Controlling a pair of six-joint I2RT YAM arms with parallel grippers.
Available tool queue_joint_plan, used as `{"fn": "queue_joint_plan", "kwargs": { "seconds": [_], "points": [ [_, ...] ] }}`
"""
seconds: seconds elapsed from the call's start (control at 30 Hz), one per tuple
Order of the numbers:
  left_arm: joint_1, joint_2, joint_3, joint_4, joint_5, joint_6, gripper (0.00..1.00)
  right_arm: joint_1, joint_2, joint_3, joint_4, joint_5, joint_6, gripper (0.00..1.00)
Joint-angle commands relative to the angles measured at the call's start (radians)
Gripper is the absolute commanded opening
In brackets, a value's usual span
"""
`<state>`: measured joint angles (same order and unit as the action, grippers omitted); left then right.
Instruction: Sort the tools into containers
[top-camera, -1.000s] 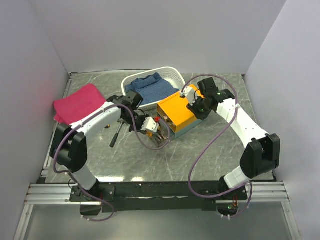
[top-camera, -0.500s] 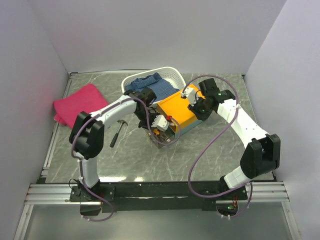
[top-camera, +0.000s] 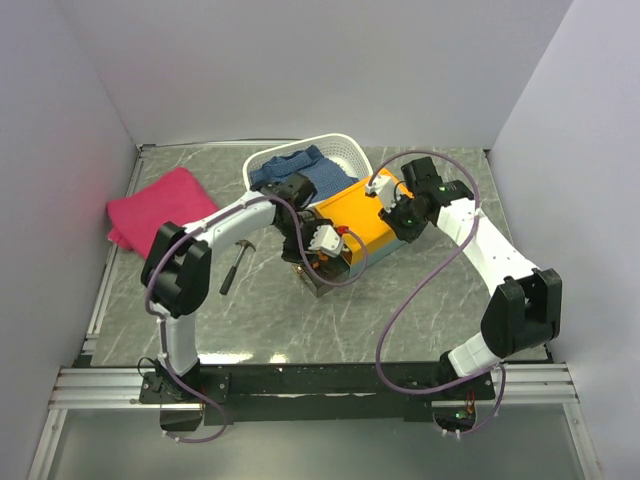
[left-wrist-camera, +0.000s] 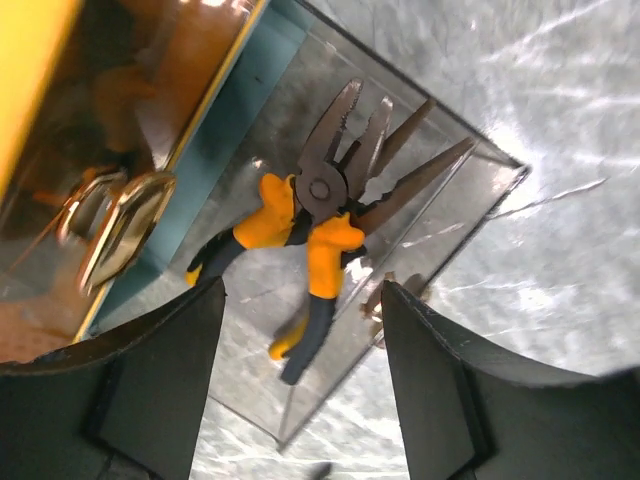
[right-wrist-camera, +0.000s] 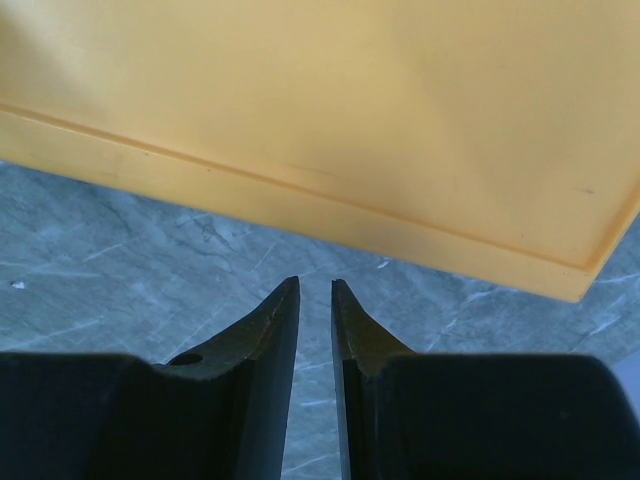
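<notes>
Left gripper (left-wrist-camera: 300, 290) spread wide above pliers (left-wrist-camera: 320, 215), pliers lying in clear drawer (left-wrist-camera: 455, 185), right gripper (right-wrist-camera: 315, 290) fingers a slit apart, empty, beside yellow box (right-wrist-camera: 350, 100).

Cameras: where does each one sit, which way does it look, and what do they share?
Top: above and behind the arms, looking down at the table; both arms show, flanking the box.
Left wrist: over the clear drawer, looking down at pliers inside; left hand open.
Right wrist: close to the box's yellow edge, table beyond; right hand narrowly parted.
Shared: the box shows in all three.
</notes>
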<state>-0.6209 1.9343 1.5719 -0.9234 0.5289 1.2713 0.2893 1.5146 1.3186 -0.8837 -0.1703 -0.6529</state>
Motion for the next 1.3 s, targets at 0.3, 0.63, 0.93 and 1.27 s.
{"fn": "queue_joint_plan", "kwargs": {
  "seconds": [0.3,0.63,0.93,1.27],
  "points": [
    [0.021,-0.143,-0.145,0.073,0.155,-0.114,0.62,-0.009,0.021,0.071,0.005,-0.018,-0.008,0.27],
    [-0.017,-0.172,-0.303,0.401,0.2,-0.312,0.58,-0.01,-0.001,0.033,0.003,-0.006,-0.013,0.27],
    [-0.03,-0.146,-0.245,0.39,0.181,-0.343,0.57,-0.012,-0.001,0.033,0.0,-0.001,-0.016,0.27],
    [-0.014,-0.227,-0.259,0.439,0.256,-0.409,0.46,-0.013,0.009,0.034,-0.001,-0.009,-0.013,0.27]
  ]
}}
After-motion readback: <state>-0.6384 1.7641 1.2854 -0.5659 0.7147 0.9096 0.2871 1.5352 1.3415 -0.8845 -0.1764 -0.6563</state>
